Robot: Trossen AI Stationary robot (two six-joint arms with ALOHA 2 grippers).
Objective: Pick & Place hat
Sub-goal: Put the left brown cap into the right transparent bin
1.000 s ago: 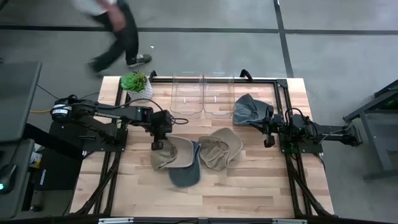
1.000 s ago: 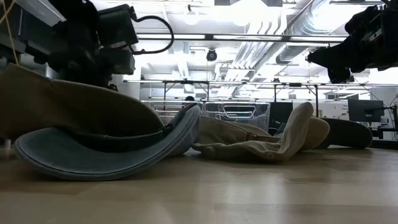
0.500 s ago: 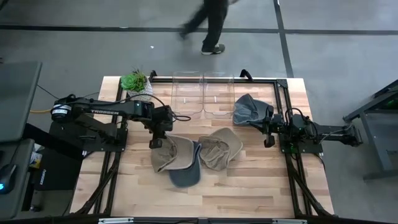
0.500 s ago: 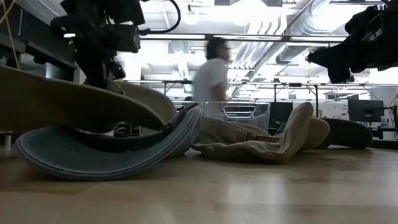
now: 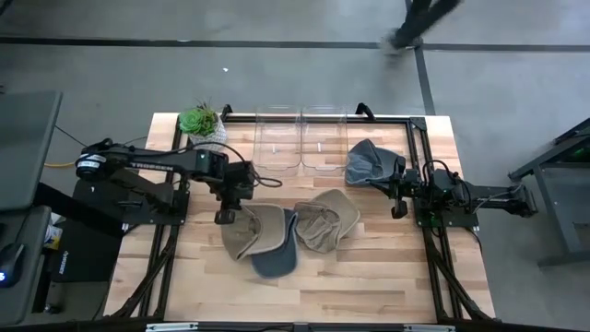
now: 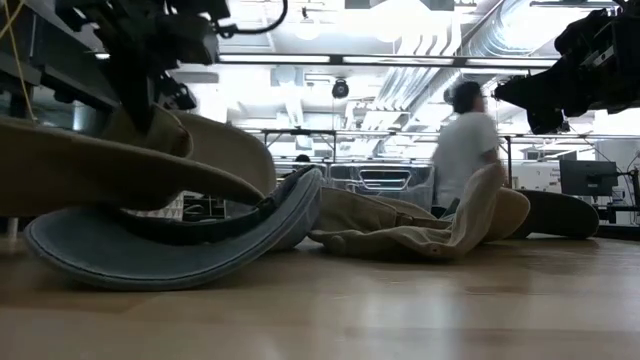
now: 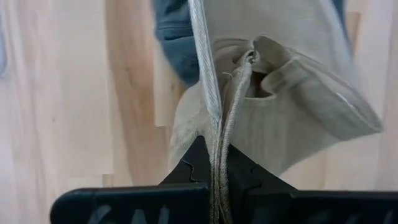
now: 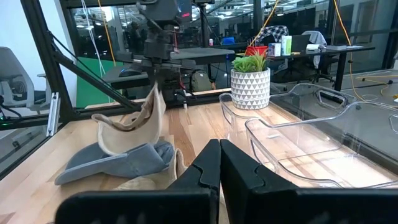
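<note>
A tan cap [image 5: 254, 231] hangs from my left gripper [image 5: 224, 217], which is shut on it left of the table's middle. The cap's lower part lies on a blue-grey cap [image 5: 274, 259] on the wood. In the low view the tan cap [image 6: 120, 165] arches over the blue-grey cap [image 6: 170, 245]. A second tan hat [image 5: 327, 219] lies crumpled just to the right. A dark grey hat [image 5: 371, 161] lies by the right arm. My right gripper [image 5: 396, 199] waits shut and level at the table's right side, touching nothing. My left gripper pinches the tan cap's edge [image 7: 217, 146] between its two fingers; several layers of cloth run side by side through the gap. The fingers come from above, slanting steeply down. The cap hangs tilted below them, its lower part [image 8: 121, 140] on the blue-grey cap.
Two clear plastic bins [image 5: 277, 138] [image 5: 324, 138] stand side by side at the far edge. A potted plant [image 5: 203, 123] stands at the far left corner. A person [image 6: 465, 140] walks past beyond the table. Bare wood lies toward the near edge.
My left gripper has risen, still shut on the tan cap, and drifted slightly toward the table's left edge. The held edge and crown have come up off the blue-grey cap, while the cap's lower part stays on it. A person has crossed behind the table.
</note>
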